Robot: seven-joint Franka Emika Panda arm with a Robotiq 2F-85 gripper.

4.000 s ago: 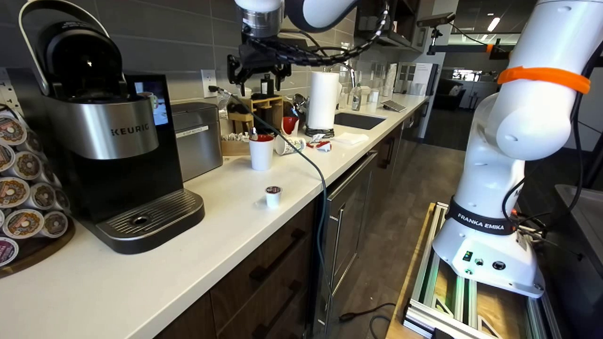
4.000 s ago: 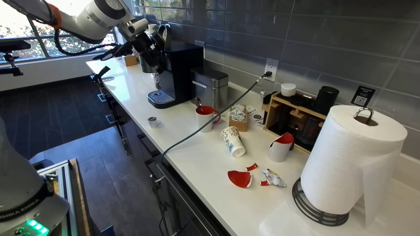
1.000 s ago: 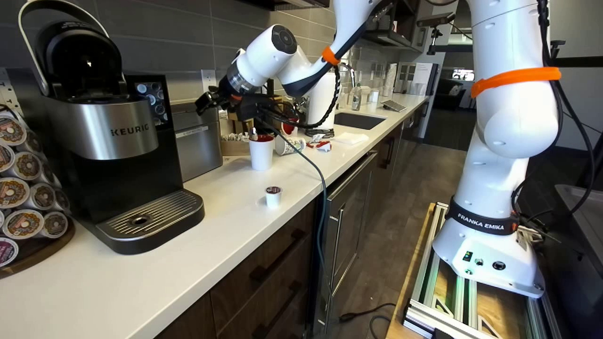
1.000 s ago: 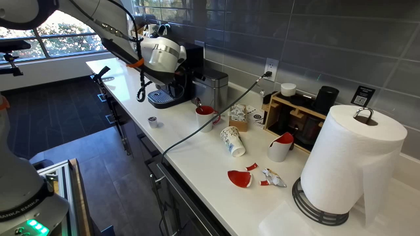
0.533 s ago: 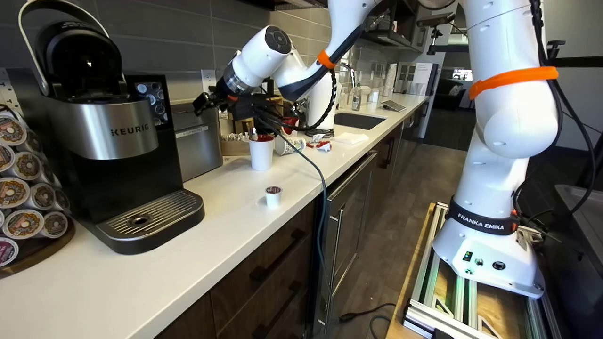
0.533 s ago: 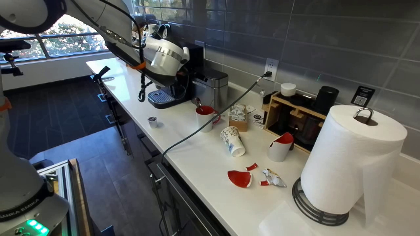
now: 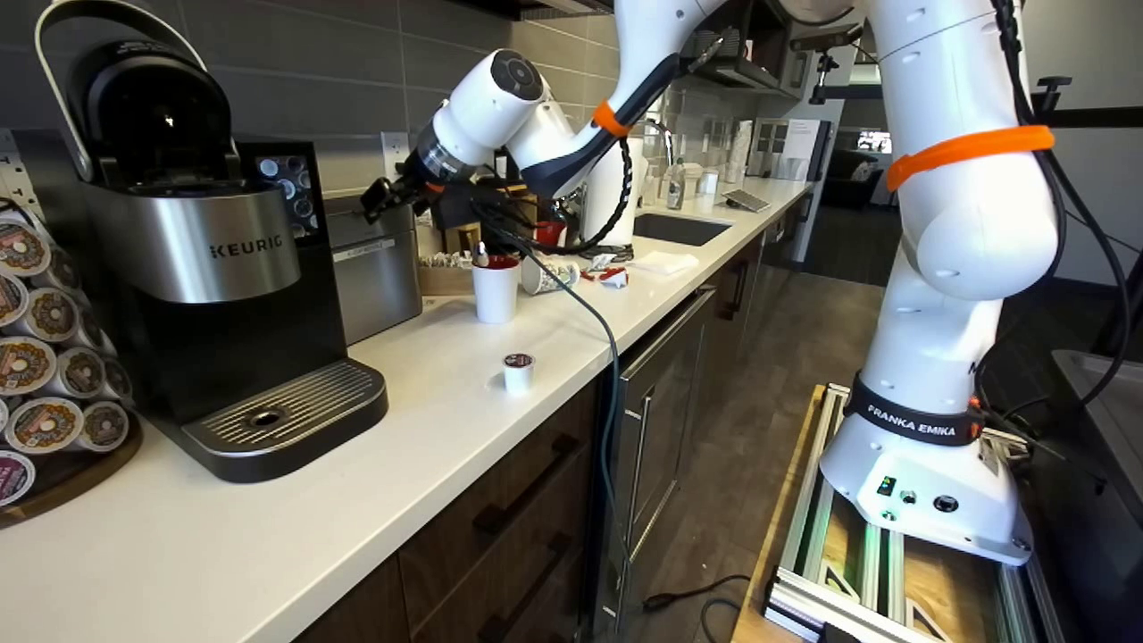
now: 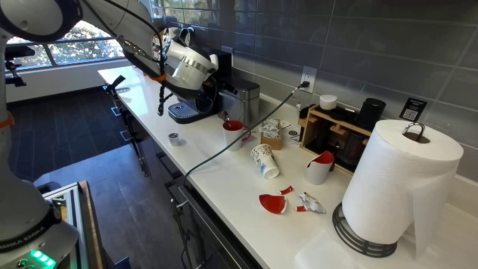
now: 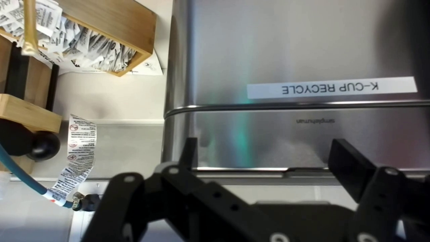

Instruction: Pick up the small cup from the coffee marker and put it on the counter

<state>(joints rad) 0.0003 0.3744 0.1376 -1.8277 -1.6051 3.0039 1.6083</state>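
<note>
The small cup (image 7: 518,375), white with a dark printed lid, stands upright on the off-white counter (image 7: 420,464), close to its front edge. It also shows as a small cup (image 8: 173,139) in an exterior view, apart from everything. The coffee marker (image 7: 223,246) is black and silver, with its head raised and a bare drip tray (image 7: 295,406). My gripper (image 9: 264,151) is open, its two black fingers wide apart with nothing between them. In the wrist view it faces a steel recycle bin. In an exterior view the gripper (image 7: 384,198) is tilted, well above the cup; elsewhere the arm hides it.
The steel bin (image 9: 302,50) stands beside the coffee machine. A white mug with red inside (image 7: 496,290), a tipped paper cup (image 8: 266,161), red shards (image 8: 273,203) and a paper towel roll (image 8: 403,183) lie farther along. A cable (image 8: 239,138) crosses the counter.
Over four seconds the arm has swung down and turned the gripper toward the steel bin. During the last second it has drifted slightly toward the coffee machine. The cup has not moved.
</note>
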